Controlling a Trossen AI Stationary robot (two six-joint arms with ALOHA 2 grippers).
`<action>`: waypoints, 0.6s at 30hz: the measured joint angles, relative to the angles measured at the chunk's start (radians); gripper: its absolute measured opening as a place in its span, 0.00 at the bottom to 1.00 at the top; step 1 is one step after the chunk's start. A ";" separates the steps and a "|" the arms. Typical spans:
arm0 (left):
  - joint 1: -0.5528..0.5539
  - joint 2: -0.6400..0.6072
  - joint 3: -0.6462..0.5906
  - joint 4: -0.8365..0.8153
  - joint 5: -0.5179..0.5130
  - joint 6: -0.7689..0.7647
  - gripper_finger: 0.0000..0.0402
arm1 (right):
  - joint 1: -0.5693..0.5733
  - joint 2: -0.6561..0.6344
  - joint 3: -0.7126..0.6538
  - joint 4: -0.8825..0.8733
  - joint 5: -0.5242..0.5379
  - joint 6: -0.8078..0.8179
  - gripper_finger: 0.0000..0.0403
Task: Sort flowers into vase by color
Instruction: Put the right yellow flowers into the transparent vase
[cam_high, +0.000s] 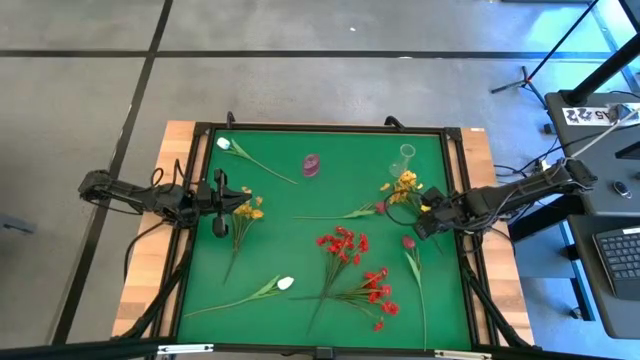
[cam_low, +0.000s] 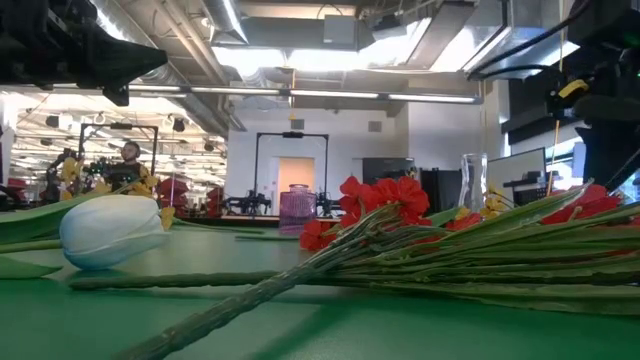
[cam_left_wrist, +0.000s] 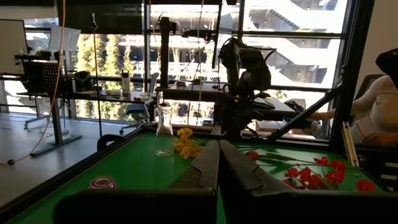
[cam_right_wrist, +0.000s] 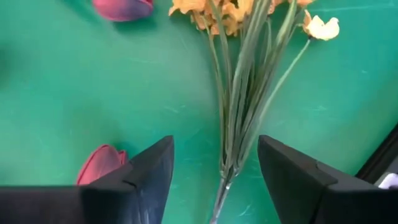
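Long-stemmed flowers lie flat on the green table (cam_high: 300, 230). There are two red sprays (cam_high: 343, 245) (cam_high: 378, 290), a white tulip (cam_high: 285, 284), another white tulip (cam_high: 225, 145), a dark pink tulip (cam_high: 408, 242), and yellow sprays at the left (cam_high: 248, 208) and right (cam_high: 403, 188). A pink vase (cam_high: 312, 165) and a clear glass vase (cam_high: 407, 155) stand upright near the far edge. My right gripper (cam_right_wrist: 216, 146) hangs open, pointing steeply down over the right yellow spray's stems (cam_right_wrist: 239, 112), which run between its fingers below them. My left gripper (cam_left_wrist: 217, 168) is shut at the table's left side.
A pink tulip head (cam_right_wrist: 102, 163) lies close beside my right gripper's finger, and another (cam_right_wrist: 122, 7) lies near the yellow blossoms. A dark frame (cam_high: 455, 200) borders the table. A person's sleeve (cam_left_wrist: 379, 106) shows beyond the table's right side.
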 joint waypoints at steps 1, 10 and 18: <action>0.000 0.000 0.000 0.000 0.000 0.000 0.00 | 0.000 0.007 0.000 0.000 0.002 0.008 0.57; 0.000 0.000 0.000 0.000 0.000 0.000 0.00 | 0.000 0.116 -0.001 0.008 0.045 0.068 0.53; 0.000 0.000 0.000 0.000 0.000 0.000 0.00 | 0.000 0.180 -0.001 0.134 -0.019 0.088 0.53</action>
